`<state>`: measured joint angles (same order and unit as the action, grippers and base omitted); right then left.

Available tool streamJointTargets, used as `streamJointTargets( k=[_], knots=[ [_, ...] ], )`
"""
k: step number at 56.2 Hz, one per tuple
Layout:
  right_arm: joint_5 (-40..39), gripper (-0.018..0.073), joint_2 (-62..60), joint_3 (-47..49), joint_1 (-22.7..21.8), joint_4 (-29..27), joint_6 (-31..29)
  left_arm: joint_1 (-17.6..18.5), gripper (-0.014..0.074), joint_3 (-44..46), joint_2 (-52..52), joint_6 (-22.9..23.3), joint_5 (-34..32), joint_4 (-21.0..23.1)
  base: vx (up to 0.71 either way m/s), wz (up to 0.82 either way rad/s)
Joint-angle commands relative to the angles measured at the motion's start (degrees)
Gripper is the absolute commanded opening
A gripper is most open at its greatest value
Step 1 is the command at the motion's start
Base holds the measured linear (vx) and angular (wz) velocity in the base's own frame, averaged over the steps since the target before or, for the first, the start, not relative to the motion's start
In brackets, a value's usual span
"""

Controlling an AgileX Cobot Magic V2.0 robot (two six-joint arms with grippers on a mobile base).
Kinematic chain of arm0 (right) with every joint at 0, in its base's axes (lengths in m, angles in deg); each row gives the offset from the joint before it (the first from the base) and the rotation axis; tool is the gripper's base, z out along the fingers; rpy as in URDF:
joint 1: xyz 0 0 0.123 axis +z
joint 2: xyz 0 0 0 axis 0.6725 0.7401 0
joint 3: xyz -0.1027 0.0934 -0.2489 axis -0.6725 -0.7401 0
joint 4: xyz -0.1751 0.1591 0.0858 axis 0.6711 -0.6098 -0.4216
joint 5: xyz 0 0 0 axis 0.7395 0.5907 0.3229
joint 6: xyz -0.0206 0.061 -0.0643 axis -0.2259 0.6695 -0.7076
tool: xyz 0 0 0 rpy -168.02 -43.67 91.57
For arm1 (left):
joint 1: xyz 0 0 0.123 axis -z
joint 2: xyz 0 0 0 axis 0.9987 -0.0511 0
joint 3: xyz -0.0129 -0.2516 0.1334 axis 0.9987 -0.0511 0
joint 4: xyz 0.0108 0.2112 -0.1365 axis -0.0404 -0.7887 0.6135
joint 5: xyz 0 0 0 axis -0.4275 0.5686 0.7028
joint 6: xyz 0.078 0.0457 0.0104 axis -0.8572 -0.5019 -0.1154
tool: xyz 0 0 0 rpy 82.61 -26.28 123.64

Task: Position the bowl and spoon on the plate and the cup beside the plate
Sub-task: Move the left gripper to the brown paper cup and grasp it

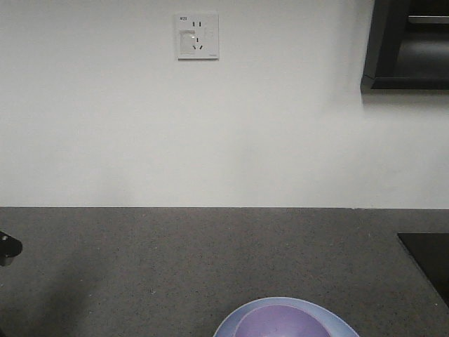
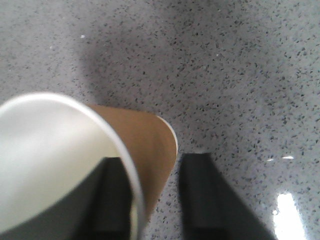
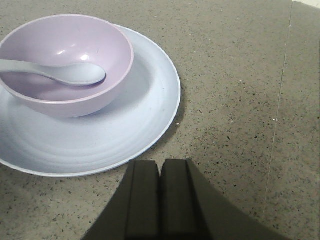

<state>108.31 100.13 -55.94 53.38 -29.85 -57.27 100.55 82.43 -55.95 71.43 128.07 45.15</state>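
The tan-brown cup point(image 2: 147, 137) with its cream-white inside fills the lower left of the left wrist view, over the speckled counter. My left gripper point(image 2: 156, 159) is open and straddles the cup's wall. One finger is inside the cup. The other finger point(image 2: 197, 185) is outside, with a strip of counter showing between it and the cup. The lavender bowl point(image 3: 102, 37) stands on the pale blue plate point(image 3: 140, 115), and the pale blue spoon point(image 3: 75, 74) lies in the bowl. My right gripper point(image 3: 161, 162) is shut on nothing, just off the plate's near rim. The front view shows the bowl point(image 1: 280, 324) and the plate point(image 1: 230, 321) at its bottom edge.
A white wall with a socket point(image 1: 197, 36) stands behind the dark counter. A black cabinet point(image 1: 407, 45) hangs at the upper right. A black panel point(image 1: 428, 260) lies in the counter at the right. A dark part of the left arm point(image 1: 7, 247) shows at the left edge.
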Motion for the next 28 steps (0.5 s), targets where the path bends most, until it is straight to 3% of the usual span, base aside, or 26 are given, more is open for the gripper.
streamJointTargets(
  k=[1, 3, 10, 16, 28],
  knots=[
    [-3.81, -0.0009, 0.18, 1.66, -0.14, 0.14, 0.03, 0.0, 0.0064, 1.42, 1.17, 0.31, -2.38, -0.92, 0.0, 0.0],
    [-3.81, -0.0009, 0.18, 1.66, -0.14, 0.14, 0.03, 0.0, -0.0008, 1.68, 1.22, 0.0, -2.32, -0.92, 0.0, 0.0],
    [-3.81, -0.0009, 0.18, 1.66, -0.14, 0.14, 0.03, 0.05, -0.0009, 4.97, 1.22, -1.21, -0.62, 0.17, 0.0, 0.0],
    [-3.69, -0.0009, 0.18, 1.66, -0.14, 0.14, 0.03, 0.91, -0.0006, 10.61, 1.22, -3.85, 1.4, 3.95, 0.0, 0.0],
    [-3.75, -0.0009, 0.18, 1.66, -0.14, 0.14, 0.03, 8.18, -0.0001, 23.03, 0.27, -10.07, 0.96, 14.64, 0.0, 0.0]
  ],
)
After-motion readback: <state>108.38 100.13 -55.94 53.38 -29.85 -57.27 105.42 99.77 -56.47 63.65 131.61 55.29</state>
